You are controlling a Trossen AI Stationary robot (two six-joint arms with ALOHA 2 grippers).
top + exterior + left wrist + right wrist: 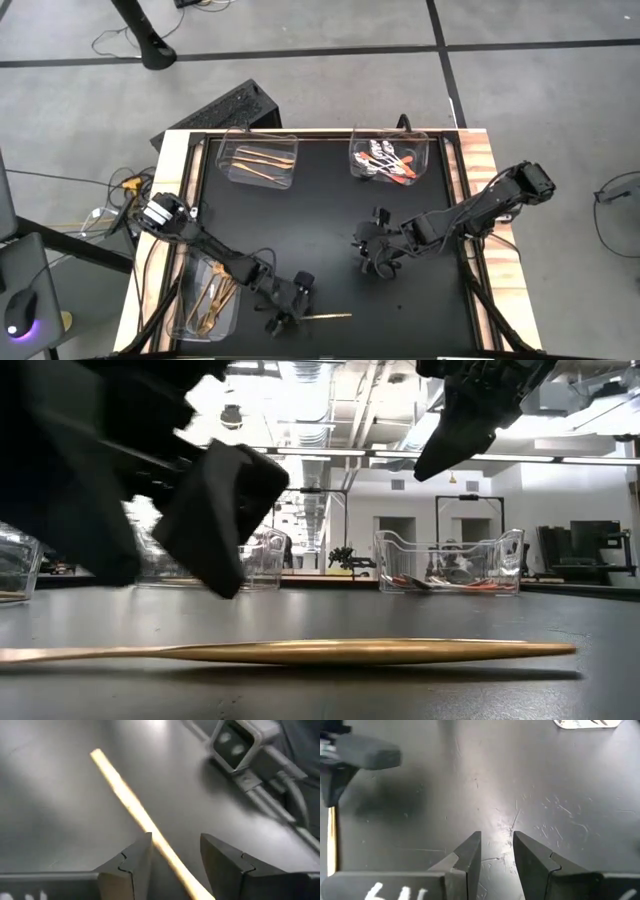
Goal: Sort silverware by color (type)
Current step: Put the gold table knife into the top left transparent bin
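A black table (330, 230) carries clear trays (259, 160) of sorted silverware. The left gripper (175, 862) hovers low, fingers (135, 865) parted and empty, straddling a slim gold knife (132, 805) lying flat between them. The knife looks light, stiff and slippery; pinching mid-shaft seems best. The right gripper (496, 855) waits nearby, part open, empty.

A: Can you read any writing from where you sit?

B: Hardly. You have white marks on the body of the right claw (496, 851), cut off at the edge, perhaps digits. The left claw (175, 852) carries a white fragment too. You can read neither one.
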